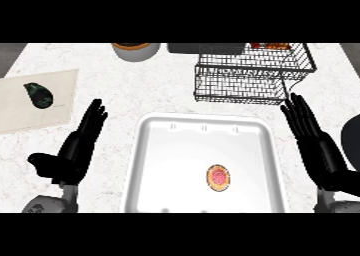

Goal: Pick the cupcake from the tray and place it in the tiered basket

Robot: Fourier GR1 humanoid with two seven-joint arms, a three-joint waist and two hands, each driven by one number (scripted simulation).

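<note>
Cupcake [218, 177] sits upright in the white tray [157, 150], right of centre and toward the near edge. Seen from above it is round, so no long axis governs the approach. Right hand [321, 146] lies just outside the tray's right rim, fingers straight and held together, holding nothing. Left hand [76, 150] lies off the left rim in the same state, farther away. Tiered basket [246, 75] stands on the tabletop [116, 95] beyond the tray's far right corner. Judgement: the right hand is better placed, and the cupcake lies to its left.

A kitchen, by its marbled counter [102, 70]; a white tray [148, 131] holding a cupcake [218, 177]; a wire tiered basket [240, 84]
</note>
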